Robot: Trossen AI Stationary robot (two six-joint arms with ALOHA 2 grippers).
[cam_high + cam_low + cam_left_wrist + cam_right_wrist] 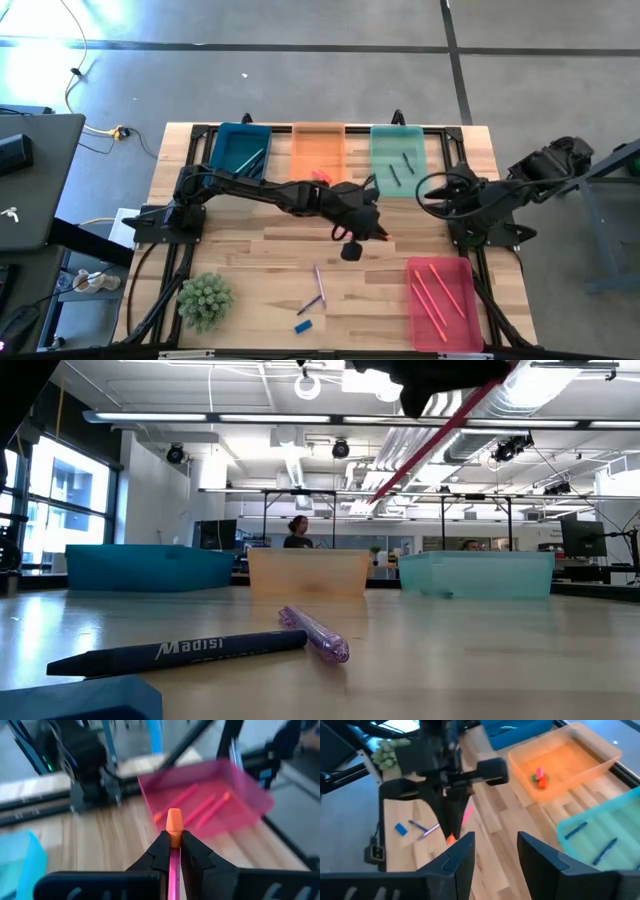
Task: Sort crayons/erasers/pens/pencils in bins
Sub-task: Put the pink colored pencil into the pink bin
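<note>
My left gripper [376, 230] hovers over the table's middle, shut on a pink pencil [437, 442] with an orange eraser tip [174, 820]. My right gripper [495, 854] stands open and empty at the right, by the teal bin [398, 158]. The blue bin [240, 150], orange bin [318, 150] and teal bin line the far edge. The pink bin [440, 298] sits near right and holds pink pencils. Small erasers [540, 776] lie in the orange bin. A purple pen [319, 280], a dark crayon [180, 650] and a blue eraser [304, 325] lie flat on the table. My left gripper pinches the pink pencil between its two fingers just behind the orange eraser tip [174, 836], which sticks out past the fingertips. The pencil runs along the fingers, not across them. It is lifted clear of the table and slants downward [400, 478].
A small green plant [205, 300] stands at the near left. Dark crayons lie in the teal bin [600, 845]. Bare wood lies between the far bins and the pink bin. Black frame rails run along the table's edges.
</note>
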